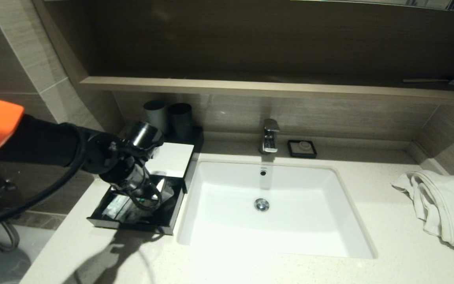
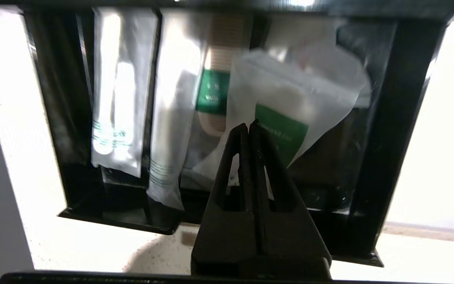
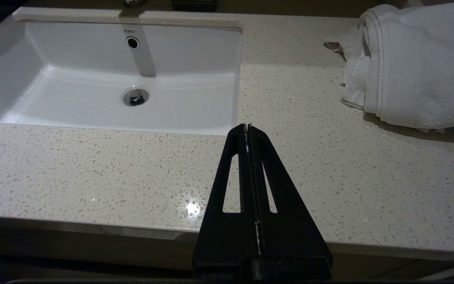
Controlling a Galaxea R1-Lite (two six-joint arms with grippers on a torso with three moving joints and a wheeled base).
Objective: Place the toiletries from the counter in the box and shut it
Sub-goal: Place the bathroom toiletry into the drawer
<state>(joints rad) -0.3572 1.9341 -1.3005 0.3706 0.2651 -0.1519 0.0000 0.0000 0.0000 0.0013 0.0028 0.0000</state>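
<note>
- While the box stands at nine o'clock of the sink on the speckled counter, its drawer is seen pulled out.
- Toiletries are seen lying in the drawer.
- Left gripper is held over the drawer, jaws pressed together, nothing gripped.
- Right gripper is parked above the counter's front edge, jaws together.
- Towel is noted at three o'clock; a wooden shelf at twelve.
</note>
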